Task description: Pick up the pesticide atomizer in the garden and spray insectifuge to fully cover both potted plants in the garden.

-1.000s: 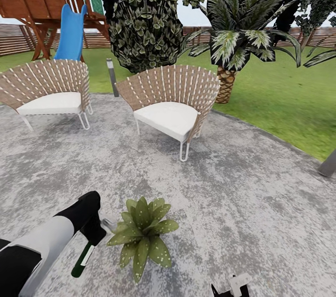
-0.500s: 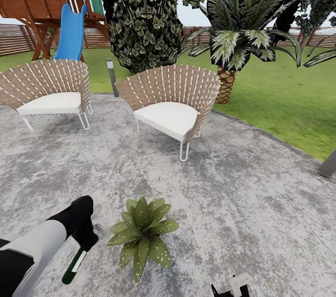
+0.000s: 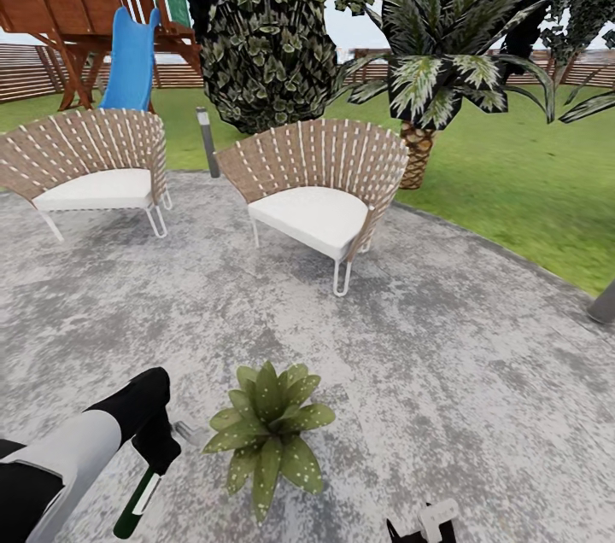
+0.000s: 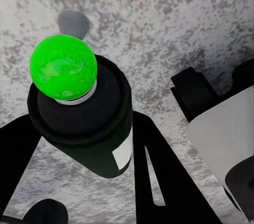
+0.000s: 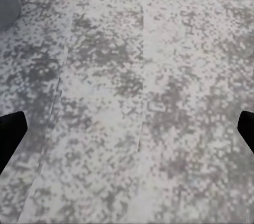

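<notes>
Camera nudged; left end effector (image 3: 156, 451) clamps pesticide atomizer (image 3: 137, 500) beside potted plant (image 3: 269, 434) (mottled patio (image 3: 444, 355)); right (image 5: 127, 129) apart

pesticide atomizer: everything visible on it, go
The pesticide atomizer is a slim dark green bottle with a white stripe down its side, gripped in the left claw and tilted, base pointing down toward the patio. Its pale grey nozzle sticks out toward the potted plant. In the left wrist view its top end shows bright green.
</notes>
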Tool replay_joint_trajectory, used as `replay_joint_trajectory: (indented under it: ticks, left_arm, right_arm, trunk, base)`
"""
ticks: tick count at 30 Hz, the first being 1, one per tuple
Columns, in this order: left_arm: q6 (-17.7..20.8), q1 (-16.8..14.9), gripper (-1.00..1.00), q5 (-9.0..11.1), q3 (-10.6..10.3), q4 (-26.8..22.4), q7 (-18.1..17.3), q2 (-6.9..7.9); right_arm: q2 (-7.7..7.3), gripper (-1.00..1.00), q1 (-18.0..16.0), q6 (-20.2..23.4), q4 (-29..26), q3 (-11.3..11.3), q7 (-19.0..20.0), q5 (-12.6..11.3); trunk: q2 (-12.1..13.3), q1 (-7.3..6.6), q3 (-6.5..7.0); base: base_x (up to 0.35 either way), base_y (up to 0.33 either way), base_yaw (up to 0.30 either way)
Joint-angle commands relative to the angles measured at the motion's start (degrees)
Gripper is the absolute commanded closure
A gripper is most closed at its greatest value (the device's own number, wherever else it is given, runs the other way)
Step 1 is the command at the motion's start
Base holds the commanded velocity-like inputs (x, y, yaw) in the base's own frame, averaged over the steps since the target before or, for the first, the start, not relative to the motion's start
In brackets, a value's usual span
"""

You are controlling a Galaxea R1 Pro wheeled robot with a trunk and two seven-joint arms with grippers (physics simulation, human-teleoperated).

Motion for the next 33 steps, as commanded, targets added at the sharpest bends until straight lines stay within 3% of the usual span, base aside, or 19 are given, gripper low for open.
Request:
replay_joint_trajectory:
  ticks: [1, 14, 33]
  left_arm:
    - [0.29, 0.01, 1.00, -0.59, 0.05, -0.14, -0.57, 0.00]
    - [0.44, 0.01, 1.00, -0.67, 0.26, -0.23, -0.49, -0.11]
    - [0.84, 0.01, 1.00, -0.76, 0.25, -0.23, -0.33, -0.19]
  right_arm:
    - [-0.01, -1.00, -0.04, -0.17, 0.02, -0.05, 0.20, 0.00]
    - [0.25, -1.00, -0.06, -0.17, 0.04, -0.07, 0.20, -0.03]
    - [0.26, -1.00, -0.04, -0.17, 0.09, -0.07, 0.22, -0.03]
  trunk:
    - [-0.02, -0.01, -0.05]
    - [-0.02, -0.01, -0.05]
    - [-0.02, -0.01, 0.35]
  base:
    - [0.005, 0.020, 0.000]
    - [0.001, 0.011, -0.097]
    - [0.036, 0.240, -0.102]
